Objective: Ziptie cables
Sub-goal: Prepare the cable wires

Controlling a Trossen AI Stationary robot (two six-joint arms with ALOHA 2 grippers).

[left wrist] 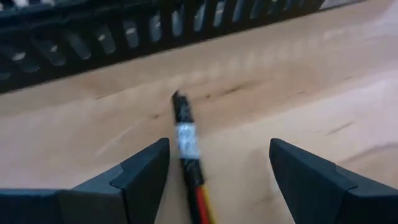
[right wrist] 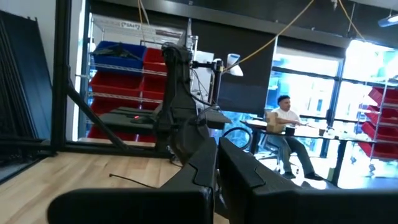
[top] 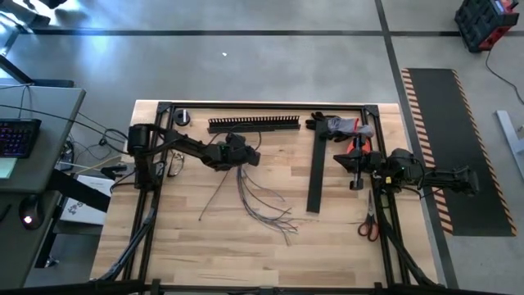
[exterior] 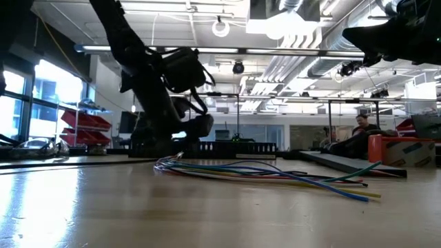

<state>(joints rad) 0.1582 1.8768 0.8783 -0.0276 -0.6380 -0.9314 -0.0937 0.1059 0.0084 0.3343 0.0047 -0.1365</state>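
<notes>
The cables (top: 264, 201) lie on the wooden table, bound at one end and fanning out toward the near edge; in the low view the cables (exterior: 269, 169) lie flat. My left gripper (top: 238, 155) hovers over the bound end, open. In the left wrist view the taped black end with a white label (left wrist: 185, 130) lies between the open fingers of my left gripper (left wrist: 217, 155), closer to one finger (left wrist: 146, 171). My right gripper (top: 358, 164) waits above the table's right side, shut on nothing; in its wrist view the right gripper (right wrist: 217, 168) faces the room.
A long black slotted duct (top: 254, 123) lies along the far edge, just beyond the left gripper. A flat black cover strip (top: 315, 176) lies right of the cables. Orange-handled scissors (top: 368, 223), red pliers (top: 357, 144) and a grey glove (top: 338, 125) are on the right.
</notes>
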